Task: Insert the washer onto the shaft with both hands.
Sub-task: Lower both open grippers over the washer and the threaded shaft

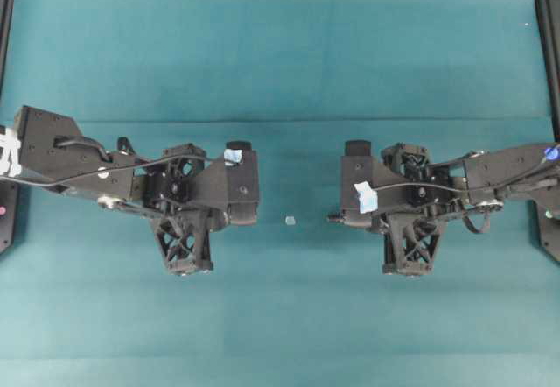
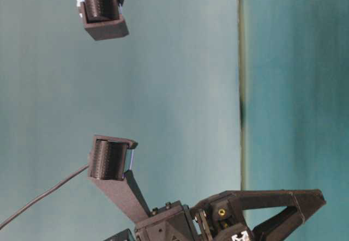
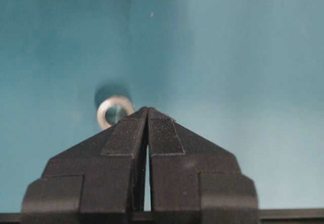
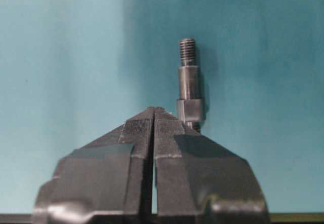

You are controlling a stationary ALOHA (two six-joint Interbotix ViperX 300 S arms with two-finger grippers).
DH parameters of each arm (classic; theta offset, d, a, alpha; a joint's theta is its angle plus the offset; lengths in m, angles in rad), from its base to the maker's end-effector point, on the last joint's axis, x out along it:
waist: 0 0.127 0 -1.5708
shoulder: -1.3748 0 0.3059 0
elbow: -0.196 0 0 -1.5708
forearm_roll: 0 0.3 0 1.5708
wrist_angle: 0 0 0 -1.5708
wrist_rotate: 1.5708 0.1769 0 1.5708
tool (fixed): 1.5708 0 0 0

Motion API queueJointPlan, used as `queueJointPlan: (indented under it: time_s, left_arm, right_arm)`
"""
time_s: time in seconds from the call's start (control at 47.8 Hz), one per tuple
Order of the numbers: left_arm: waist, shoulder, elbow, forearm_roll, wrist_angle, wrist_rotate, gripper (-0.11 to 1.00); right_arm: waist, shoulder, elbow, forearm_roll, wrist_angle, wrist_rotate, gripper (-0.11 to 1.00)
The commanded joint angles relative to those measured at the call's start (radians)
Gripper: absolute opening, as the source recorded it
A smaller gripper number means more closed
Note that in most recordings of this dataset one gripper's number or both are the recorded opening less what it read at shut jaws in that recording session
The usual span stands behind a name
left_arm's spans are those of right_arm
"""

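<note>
Showing in wrist views, washer [image 3: 115, 110], shaft [image 4: 189, 84], both jaws clenched empty.

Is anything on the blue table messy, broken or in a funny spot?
Nothing looks broken or spilled. One odd bit: a tiny pale chip lies alone on the mat between the two arms. The washer lies flat beyond the shut left end effector, and the shaft lies beyond the shut right end effector.
</note>
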Motion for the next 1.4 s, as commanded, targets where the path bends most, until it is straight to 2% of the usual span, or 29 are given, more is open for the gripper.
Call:
queueJointPlan:
  time_s: [0.0,0.063,0.167,0.293,0.376,0.418,0.481,0.586,0.878,1.38]
  left_arm:
    - [-0.002,-0.005,-0.002,0.003,-0.008,-0.003,0.03]
    - [-0.002,-0.003,0.003,0.003,-0.008,-0.005,0.06]
    - [-0.002,0.000,0.009,0.003,-0.006,-0.006,0.29]
    - [-0.002,0.008,0.014,0.003,-0.011,-0.005,0.69]
    - [-0.002,0.017,0.011,0.003,-0.012,0.008,0.90]
    - [0.003,0.020,0.008,0.003,-0.014,0.014,0.94]
    - [0.006,0.026,0.012,0.003,-0.021,0.018,0.93]
    - [0.018,0.038,0.017,0.003,-0.031,0.020,0.94]
    - [0.041,0.067,0.026,0.005,-0.054,0.023,0.93]
    - [0.044,0.084,0.086,0.005,-0.127,0.021,0.93]
  right_arm:
    - [0.002,-0.003,-0.017,-0.003,-0.009,-0.012,-0.07]
    - [0.000,-0.002,-0.017,-0.003,-0.006,-0.012,-0.03]
    - [-0.006,0.011,-0.012,-0.006,-0.008,-0.011,0.12]
    - [-0.012,0.034,-0.012,-0.028,-0.011,-0.009,0.43]
    - [-0.006,0.044,-0.014,-0.075,-0.009,-0.009,0.69]
    - [-0.005,0.046,-0.012,-0.104,-0.009,-0.008,0.80]
    - [-0.003,0.046,-0.011,-0.132,-0.012,-0.008,0.92]
    - [-0.008,0.046,-0.011,-0.149,-0.018,-0.008,0.88]
    - [-0.009,0.054,0.017,-0.150,-0.081,-0.005,0.88]
    - [-0.021,0.163,0.046,-0.150,-0.173,-0.003,0.88]
